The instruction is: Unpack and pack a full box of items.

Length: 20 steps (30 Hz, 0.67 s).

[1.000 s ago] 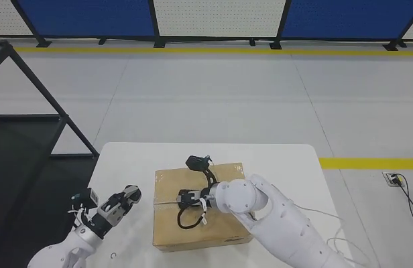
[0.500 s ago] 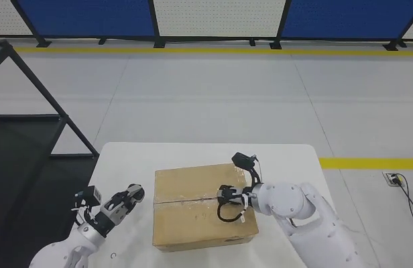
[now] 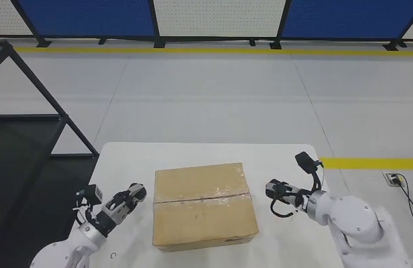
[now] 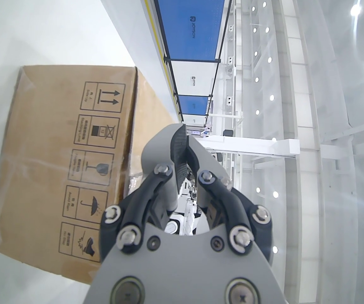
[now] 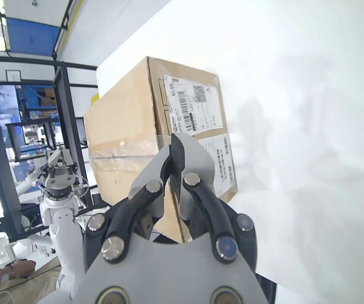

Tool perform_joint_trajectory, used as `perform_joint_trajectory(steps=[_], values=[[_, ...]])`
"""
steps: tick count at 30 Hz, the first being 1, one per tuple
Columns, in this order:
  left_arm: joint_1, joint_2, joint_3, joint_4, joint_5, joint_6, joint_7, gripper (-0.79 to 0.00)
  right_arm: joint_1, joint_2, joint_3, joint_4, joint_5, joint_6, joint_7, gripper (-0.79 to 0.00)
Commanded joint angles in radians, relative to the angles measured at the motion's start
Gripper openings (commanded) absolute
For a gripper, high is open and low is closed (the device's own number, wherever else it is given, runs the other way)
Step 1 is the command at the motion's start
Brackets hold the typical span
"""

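A closed cardboard box (image 3: 203, 204) sits in the middle of the white table (image 3: 280, 157), its top seam covered with clear tape. The left wrist view shows the box side (image 4: 58, 147) printed with handling symbols; the right wrist view shows the box end (image 5: 128, 118) with white shipping labels. My left gripper (image 3: 134, 193) rests just left of the box, shut with nothing in it (image 4: 184, 139). To the right of the box, a short gap away, my right gripper (image 3: 269, 190) is also shut and empty (image 5: 172, 150).
A black metal rack (image 3: 32, 114) stands off the table's left side. Bare table surface lies beyond the box toward the far edge and on either side of it. Blue and white partition panels (image 3: 213, 17) line the far floor.
The right arm has swept from above the box's taped seam rightward, off the box to its right side. The left gripper stayed nearly still.
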<state>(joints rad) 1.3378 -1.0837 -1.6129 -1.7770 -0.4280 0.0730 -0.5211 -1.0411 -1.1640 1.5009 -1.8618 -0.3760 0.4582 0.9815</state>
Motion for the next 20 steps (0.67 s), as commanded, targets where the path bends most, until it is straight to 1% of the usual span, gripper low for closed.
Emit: perform_joint_trajectory(steps=[1,2,3,4,5,6,7,9,10,13,15,17,19,20], values=[[-0.003,-0.001,-0.007,0.0,-0.011,-0.011,0.007,-0.736,-0.057,0.004,0.056,-0.053,0.01,-0.016,-0.044,-0.785],[-0.005,-0.001,-0.012,0.002,-0.022,-0.016,0.012,-0.665,-0.087,0.004,0.082,-0.079,0.018,-0.016,-0.075,-0.785],[-0.007,-0.002,-0.017,0.004,-0.033,-0.019,0.015,-0.523,-0.117,0.005,0.104,-0.103,0.03,-0.015,-0.104,-0.785],[-0.011,-0.002,-0.024,0.006,-0.048,-0.02,0.02,0.0,-0.144,0.005,0.126,-0.124,0.04,-0.016,-0.134,-0.529],[-0.014,-0.002,-0.029,0.006,-0.062,-0.019,0.02,0.0,-0.17,0.004,0.144,-0.143,0.052,-0.02,-0.163,-0.419],[-0.017,-0.002,-0.036,0.008,-0.075,-0.02,0.019,0.0,-0.194,0.003,0.163,-0.159,0.065,-0.02,-0.194,-0.015],[-0.021,-0.002,-0.044,0.01,-0.089,-0.022,0.019,0.0,-0.217,0.003,0.178,-0.175,0.077,-0.023,-0.219,0.0],[-0.024,-0.002,-0.051,0.012,-0.104,-0.024,0.016,0.0,-0.246,0.001,0.194,-0.196,0.095,-0.029,-0.252,0.0],[-0.024,-0.002,-0.05,0.012,-0.103,-0.024,0.017,-0.315,-0.24,0.002,0.191,-0.192,0.091,-0.027,-0.246,-0.602],[-0.024,-0.002,-0.051,0.013,-0.105,-0.024,0.016,-0.177,-0.247,0.001,0.195,-0.197,0.096,-0.029,-0.255,-0.407],[-0.024,-0.002,-0.051,0.012,-0.104,-0.024,0.016,-0.104,-0.246,0.001,0.195,-0.196,0.095,-0.029,-0.252,-0.297],[-0.024,-0.002,-0.051,0.012,-0.104,-0.024,0.016,-0.046,-0.246,0.001,0.194,-0.196,0.095,-0.029,-0.252,-0.2],[-0.024,-0.002,-0.051,0.012,-0.104,-0.024,0.016,-0.017,-0.246,0.001,0.194,-0.196,0.095,-0.029,-0.252,-0.129],[-0.024,-0.002,-0.051,0.012,-0.104,-0.024,0.016,-0.006,-0.246,0.001,0.194,-0.196,0.095,-0.029,-0.252,-0.082]])
